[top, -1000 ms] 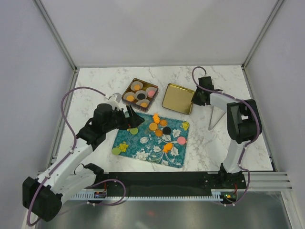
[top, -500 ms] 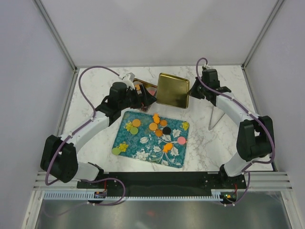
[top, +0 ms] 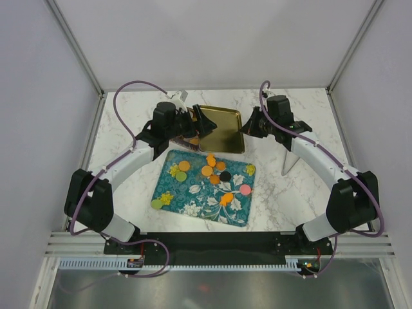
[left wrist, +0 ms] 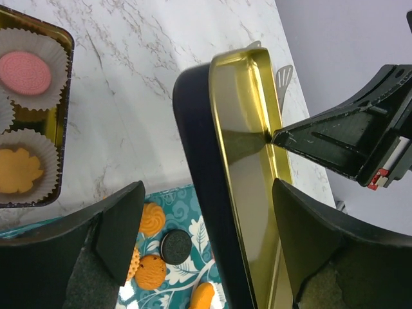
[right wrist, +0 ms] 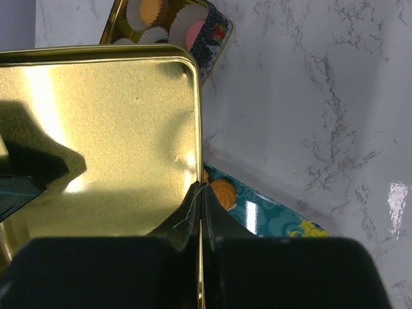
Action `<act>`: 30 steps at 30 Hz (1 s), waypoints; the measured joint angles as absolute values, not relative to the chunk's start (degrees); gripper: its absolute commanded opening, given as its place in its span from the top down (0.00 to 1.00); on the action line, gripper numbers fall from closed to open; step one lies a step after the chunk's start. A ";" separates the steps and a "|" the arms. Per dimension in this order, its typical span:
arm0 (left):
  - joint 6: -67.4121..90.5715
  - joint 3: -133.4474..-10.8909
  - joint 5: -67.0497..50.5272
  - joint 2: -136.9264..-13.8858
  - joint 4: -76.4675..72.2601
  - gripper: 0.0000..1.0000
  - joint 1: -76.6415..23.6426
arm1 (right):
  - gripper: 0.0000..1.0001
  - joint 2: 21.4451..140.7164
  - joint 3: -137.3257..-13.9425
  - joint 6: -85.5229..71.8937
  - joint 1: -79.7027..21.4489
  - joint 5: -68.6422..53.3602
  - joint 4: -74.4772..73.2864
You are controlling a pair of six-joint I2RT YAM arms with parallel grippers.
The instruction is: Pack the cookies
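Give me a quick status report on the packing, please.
Right gripper shut on gold lid rim; left gripper open around its opposite edge. Loose cookies on patterned mat. Lid not yet on tin.

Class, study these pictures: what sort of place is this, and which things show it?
Probably a robotics test cell: plain grey walls in a metal frame, a marble-pattern tabletop, and a left arm and right arm mounted on a rail.

- Overhead, the tin point(top: 183, 140) is mostly hidden behind the lid point(top: 222, 129) and left arm point(top: 129, 164).
- Left wrist view: tin and its cookies point(left wrist: 24, 72) cut at 9 o'clock, lid at 6 o'clock.
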State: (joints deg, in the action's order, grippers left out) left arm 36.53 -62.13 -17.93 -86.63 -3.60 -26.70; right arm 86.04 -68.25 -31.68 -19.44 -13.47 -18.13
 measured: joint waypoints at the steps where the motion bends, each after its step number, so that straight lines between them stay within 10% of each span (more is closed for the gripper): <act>1: 36.75 -62.15 -18.37 -86.65 -3.57 0.18 -26.70 | 1.00 85.82 -68.25 -31.68 -19.84 -13.78 -18.17; 11: 38.87 -63.07 -21.61 -86.63 -3.29 0.50 -26.70 | 0.99 84.97 -67.53 -30.74 -20.93 -14.13 -19.03; 17: 39.11 -63.05 -22.26 -85.93 -2.00 0.37 -26.70 | 0.99 84.79 -67.51 -30.15 -20.95 -13.34 -19.20; 30: 39.11 -62.94 -22.22 -81.28 -0.30 0.55 -26.63 | 0.98 84.79 -67.53 -30.33 -21.02 -13.26 -19.25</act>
State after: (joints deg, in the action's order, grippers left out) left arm 39.11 -62.94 -22.22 -81.28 -0.30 -26.63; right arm 84.79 -67.53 -30.33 -21.02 -13.26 -19.25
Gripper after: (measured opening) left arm 0.499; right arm 0.015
